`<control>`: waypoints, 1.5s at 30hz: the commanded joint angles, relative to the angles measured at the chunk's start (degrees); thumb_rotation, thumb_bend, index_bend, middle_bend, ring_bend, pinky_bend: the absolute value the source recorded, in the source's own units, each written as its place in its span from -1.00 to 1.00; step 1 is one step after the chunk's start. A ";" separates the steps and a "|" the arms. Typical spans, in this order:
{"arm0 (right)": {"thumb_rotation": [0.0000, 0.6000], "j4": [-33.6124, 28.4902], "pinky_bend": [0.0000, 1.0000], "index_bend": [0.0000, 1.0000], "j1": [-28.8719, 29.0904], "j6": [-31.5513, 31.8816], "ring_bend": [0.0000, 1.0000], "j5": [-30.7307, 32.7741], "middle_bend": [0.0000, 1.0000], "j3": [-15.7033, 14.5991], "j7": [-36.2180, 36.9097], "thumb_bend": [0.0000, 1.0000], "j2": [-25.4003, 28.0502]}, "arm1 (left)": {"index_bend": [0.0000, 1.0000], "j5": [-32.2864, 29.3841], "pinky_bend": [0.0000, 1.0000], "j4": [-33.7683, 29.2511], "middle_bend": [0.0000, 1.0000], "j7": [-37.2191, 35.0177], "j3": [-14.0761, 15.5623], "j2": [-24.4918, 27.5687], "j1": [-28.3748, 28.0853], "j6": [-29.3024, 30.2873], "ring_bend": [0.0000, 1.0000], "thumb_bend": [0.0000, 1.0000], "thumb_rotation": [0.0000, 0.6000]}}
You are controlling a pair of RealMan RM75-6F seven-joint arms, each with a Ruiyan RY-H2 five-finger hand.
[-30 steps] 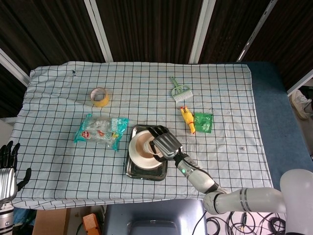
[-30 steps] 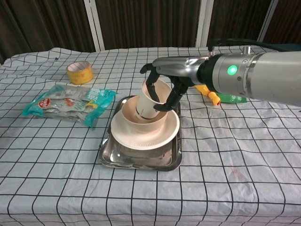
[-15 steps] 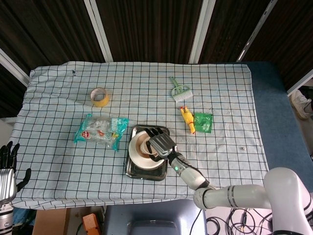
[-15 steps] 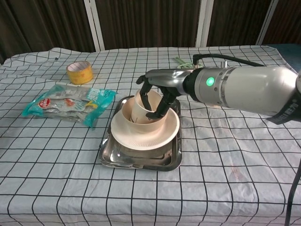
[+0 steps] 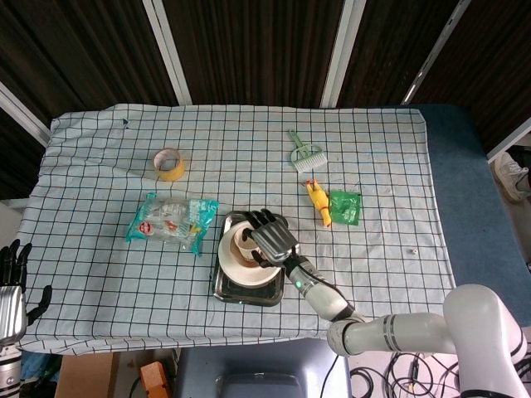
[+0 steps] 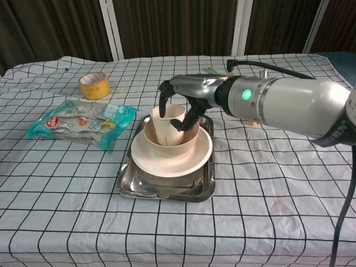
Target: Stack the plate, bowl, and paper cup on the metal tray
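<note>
A metal tray (image 6: pixel 167 187) (image 5: pixel 224 288) lies mid-table with a cream plate (image 6: pixel 161 163) (image 5: pixel 236 273) on it. A cream bowl (image 6: pixel 188 140) sits on the plate. A paper cup (image 6: pixel 166 127) (image 5: pixel 242 240) stands upright inside the bowl. My right hand (image 6: pixel 181 95) (image 5: pixel 271 237) reaches over the stack from the right, its fingers curled around the cup's rim and sides. Whether they still press the cup is unclear. My left hand (image 5: pixel 12 283) hangs off the table's left edge in the head view, fingers apart, holding nothing.
A snack bag (image 6: pixel 80 123) lies left of the tray and a yellow tape roll (image 6: pixel 92 85) behind it. A green brush (image 5: pixel 303 152), a yellow rubber chicken (image 5: pixel 318 202) and a green packet (image 5: pixel 345 206) lie to the back right.
My right hand has moved left and tipped the cup from a lean to upright, setting it down into the bowl. The left hand has stayed put.
</note>
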 commanded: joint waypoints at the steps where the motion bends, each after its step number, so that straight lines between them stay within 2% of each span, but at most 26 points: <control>1: 1.00 -0.55 -1.00 -0.36 -0.66 1.13 -1.00 -1.60 -1.00 -0.50 0.00 -0.08 0.08 | -1.00 0.01 -1.00 -0.10 -1.00 0.08 0.02 0.03 0.03 0.03 -1.00 -0.28 1.00; 9: 1.00 -7.00 -1.00 -0.60 -3.29 5.89 -1.00 -4.98 -1.00 -1.52 -1.03 -0.29 3.59 | -1.00 0.32 -1.00 -0.61 -1.00 0.09 -0.12 0.29 0.60 1.41 -1.00 -0.28 1.00; 14: 1.00 -14.34 -1.00 -0.77 -6.71 10.57 -1.00 -9.37 -1.00 -4.42 -3.07 -0.37 9.13 | -1.00 0.71 -1.00 -0.98 -1.00 -0.01 -0.05 0.56 1.02 2.31 -1.00 -0.28 1.00; 18: 1.00 -20.79 -1.00 -0.87 -11.64 17.03 -1.00 -16.49 -1.00 -9.42 -5.24 -0.37 14.83 | -1.00 1.61 -1.00 -1.40 -1.00 0.23 0.14 0.83 1.51 3.71 -1.00 -0.28 1.00; 23: 1.00 -25.34 -1.00 -0.96 -19.95 22.83 -1.00 -23.69 -1.00 -19.18 -6.20 -0.37 22.30 | -1.00 2.65 -1.00 -2.31 -1.00 0.50 0.87 1.56 2.03 4.35 -1.00 -0.25 1.00; 26: 1.00 -23.88 -1.00 -1.00 -25.81 28.41 -1.00 -28.15 -1.00 -23.58 -6.70 -0.36 24.51 | -1.00 2.79 -1.00 -3.10 -1.00 0.95 1.22 2.07 2.25 4.18 -1.00 -0.25 1.00; 29: 1.00 -17.96 -1.00 -1.00 -32.77 36.27 -1.00 -32.21 -1.00 -25.62 -7.74 -0.36 22.73 | -1.00 2.56 -1.00 -3.94 -1.00 1.88 1.36 2.56 2.52 4.03 -1.00 -0.25 1.00; 34: 1.00 -8.90 -1.00 -1.00 -42.62 45.25 -1.00 -33.80 -1.00 -25.03 -3.90 -0.37 18.84 | -1.00 0.53 -1.00 -6.75 -1.00 4.45 1.93 4.08 3.19 2.02 -1.00 -0.25 1.00; 40: 1.00 -4.20 -1.00 -1.00 -46.97 46.68 -1.00 -34.55 -1.00 -21.91 3.04 -0.36 18.13 | -1.00 -0.31 -1.00 -9.85 -1.00 6.41 2.55 5.71 3.29 0.15 -1.00 -0.25 1.00; 45: 1.00 -3.69 -1.00 -1.00 -48.26 45.95 -1.00 -36.11 -1.00 -20.14 5.15 -0.37 18.88 | -1.00 -0.87 -1.00 -11.88 -1.00 7.62 3.13 6.76 3.49 -1.04 -1.00 -0.25 1.00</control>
